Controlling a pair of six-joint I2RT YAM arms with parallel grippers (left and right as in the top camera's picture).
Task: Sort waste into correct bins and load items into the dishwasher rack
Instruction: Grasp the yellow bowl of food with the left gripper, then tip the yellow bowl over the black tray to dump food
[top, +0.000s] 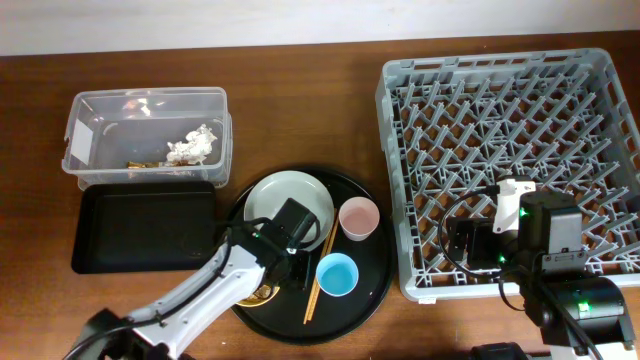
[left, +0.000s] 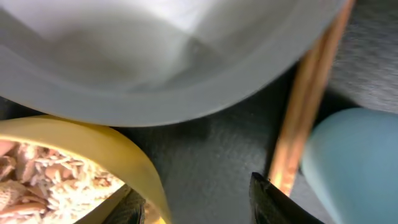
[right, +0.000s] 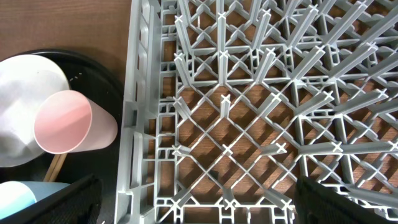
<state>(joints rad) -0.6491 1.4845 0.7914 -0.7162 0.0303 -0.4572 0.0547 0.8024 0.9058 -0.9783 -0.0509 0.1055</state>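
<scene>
Holds left end effector (left: 202, 205) open, empty, beside yellow bowl (left: 106, 149) of food scraps (left: 43, 180), chopsticks (left: 305, 106) opposite. Holds right end effector (right: 205, 211) wide open, empty, over dishwasher rack (right: 249, 124).

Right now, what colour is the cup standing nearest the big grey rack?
Pink. The cup shows best in the right wrist view, tilted so its inside faces the camera.

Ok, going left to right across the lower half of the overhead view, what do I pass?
shallow black tray → grey plate → blue cup → pink cup → dishwasher rack. The blue cup stands lower in the view than both the plate and the pink cup.
</scene>
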